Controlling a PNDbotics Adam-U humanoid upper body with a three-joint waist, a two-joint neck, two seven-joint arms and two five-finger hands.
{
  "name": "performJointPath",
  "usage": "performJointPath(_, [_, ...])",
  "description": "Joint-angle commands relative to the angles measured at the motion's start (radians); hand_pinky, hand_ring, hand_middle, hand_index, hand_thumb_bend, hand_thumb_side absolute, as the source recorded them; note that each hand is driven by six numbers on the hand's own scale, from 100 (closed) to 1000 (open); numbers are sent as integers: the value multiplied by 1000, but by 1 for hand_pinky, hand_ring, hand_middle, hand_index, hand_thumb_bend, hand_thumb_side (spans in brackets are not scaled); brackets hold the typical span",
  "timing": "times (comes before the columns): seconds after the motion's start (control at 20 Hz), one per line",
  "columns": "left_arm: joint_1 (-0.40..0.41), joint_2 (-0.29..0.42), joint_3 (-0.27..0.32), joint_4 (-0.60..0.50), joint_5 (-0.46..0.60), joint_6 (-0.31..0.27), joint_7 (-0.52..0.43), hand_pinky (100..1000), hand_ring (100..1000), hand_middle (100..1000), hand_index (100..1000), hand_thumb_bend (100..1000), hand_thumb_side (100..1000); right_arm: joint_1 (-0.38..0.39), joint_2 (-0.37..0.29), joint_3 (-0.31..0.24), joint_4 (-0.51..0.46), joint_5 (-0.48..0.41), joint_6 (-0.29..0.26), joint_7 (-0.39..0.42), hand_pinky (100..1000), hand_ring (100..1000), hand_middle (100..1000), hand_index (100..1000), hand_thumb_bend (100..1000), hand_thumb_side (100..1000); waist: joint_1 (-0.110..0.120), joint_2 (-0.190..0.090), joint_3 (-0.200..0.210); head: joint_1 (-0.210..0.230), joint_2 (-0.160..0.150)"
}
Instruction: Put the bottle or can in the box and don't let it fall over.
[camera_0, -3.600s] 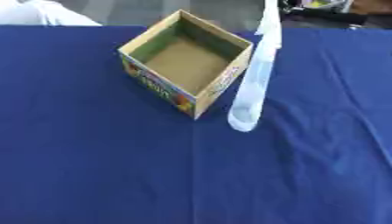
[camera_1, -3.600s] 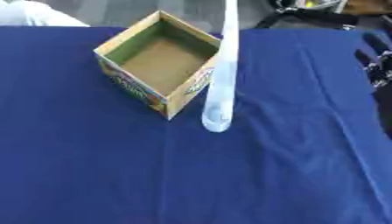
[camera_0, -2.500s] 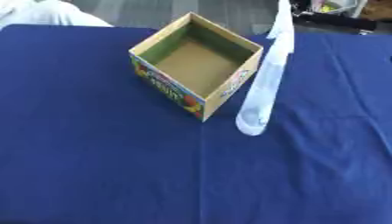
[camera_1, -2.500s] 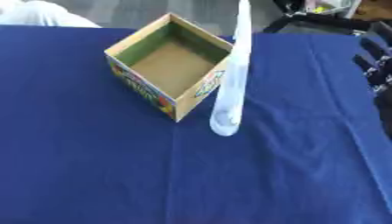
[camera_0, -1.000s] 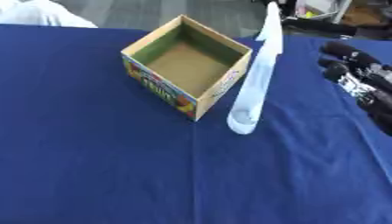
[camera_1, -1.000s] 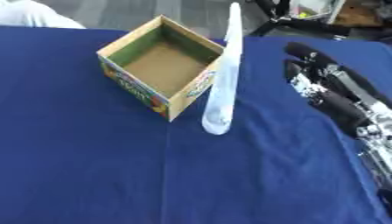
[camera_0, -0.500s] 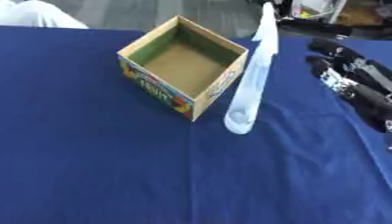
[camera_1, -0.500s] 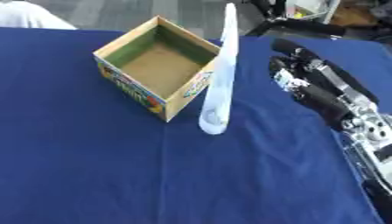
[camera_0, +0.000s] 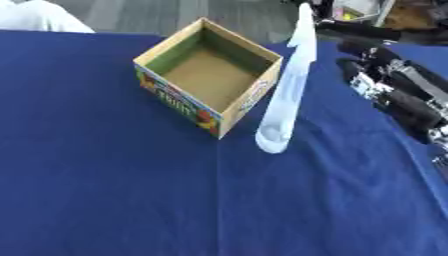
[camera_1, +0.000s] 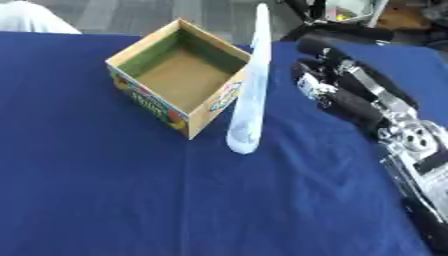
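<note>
A tall, slim, pale translucent bottle (camera_0: 285, 97) stands upright on the blue cloth, just right of the box. The open cardboard box (camera_0: 210, 75) with a colourful printed side sits at the upper middle and holds nothing. My right hand (camera_1: 337, 92), black with silver parts, reaches in from the right with straight fingers. It is level with the bottle's upper half and a short gap right of it, not touching. My left hand shows in neither view.
The blue tablecloth (camera_0: 114, 190) covers the whole table. A person's white sleeve (camera_0: 35, 15) shows at the far left corner. Dark equipment (camera_0: 367, 20) stands beyond the far right edge.
My right hand has come in from the right edge and moved left toward the bottle. Bottle and box stay where they were.
</note>
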Motion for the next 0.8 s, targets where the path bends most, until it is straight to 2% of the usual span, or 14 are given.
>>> performJointPath(0.05, [-11, 32, 1, -11, 0, -2, -5, 924, 1000, 1000, 821, 387, 634, -21, -9, -2, -22, 6, 21, -4, 1000, 1000, 1000, 1000, 100, 524, 5, -17, 1, -6, -9])
performJointPath(0.4, [-15, 32, 0, -11, 1, -1, -8, 925, 1000, 1000, 821, 386, 635, -46, 5, 9, 8, 8, 41, 0, 1000, 1000, 1000, 1000, 100, 517, 5, -14, 5, -9, -14])
performJointPath(0.8, [-21, 29, -1, -13, 3, -1, -7, 925, 1000, 1000, 820, 386, 634, -78, 19, 25, 50, 27, 38, 26, 1000, 1000, 1000, 1000, 100, 510, 5, -9, 12, -4, -19])
